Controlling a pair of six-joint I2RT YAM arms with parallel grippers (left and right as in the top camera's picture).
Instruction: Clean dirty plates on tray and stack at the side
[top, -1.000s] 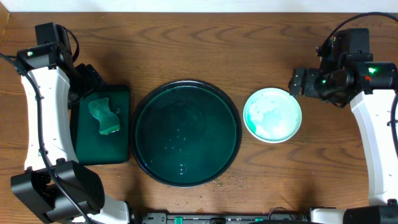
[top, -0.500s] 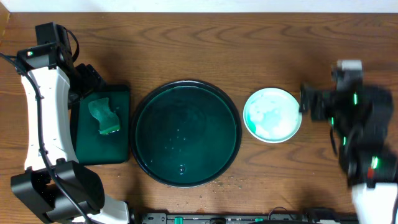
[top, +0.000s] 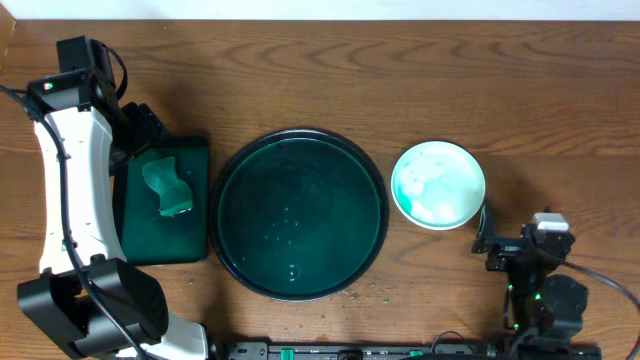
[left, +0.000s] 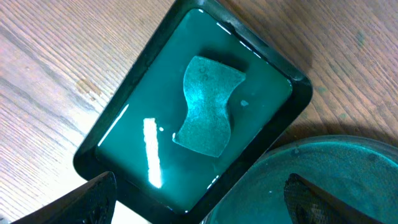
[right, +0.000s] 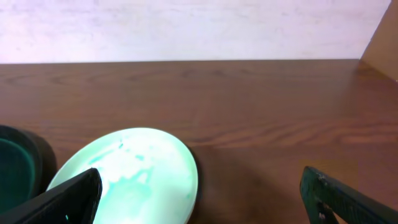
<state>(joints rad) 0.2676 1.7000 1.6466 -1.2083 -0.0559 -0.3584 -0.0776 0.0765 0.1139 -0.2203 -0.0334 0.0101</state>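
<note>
Round tray (top: 300, 215): dark green-black, raised rim, mid-desk. No plate lies in it; only a few droplets show on its floor.

Plates (top: 437, 185): on the bare desk (top: 400, 70), just right of the round tray and apart from its rim. The overhead shows one round outline. If others lie under it they are hidden, so the count cannot be told.

Plate surface: the top face is pale mint with whitish cloudy patches. The right wrist view shows a faint green film rather than heavy streaks.

Rectangular tray (top: 190, 245): left of the round tray, the two rims close together.

Sponge (top: 168, 187): green and waisted, lying flat inside the rectangular tray.

Left jaws: spread wide and holding nothing. They hang above the rectangular tray with the sponge between and below the tips, not touched.

Right jaws: spread wide and holding nothing. They hang well above the desk's right side, facing the plates but well short of them.

Progress (judgement): clearing the tray looks complete and the plates sit at the side. It is unsettled whether all three are in the pile and whether the top face counts as clean. Probably little or nothing is left to do.

Specks (top: 350, 292): small bits on the desk by the round tray's front rim.
</note>
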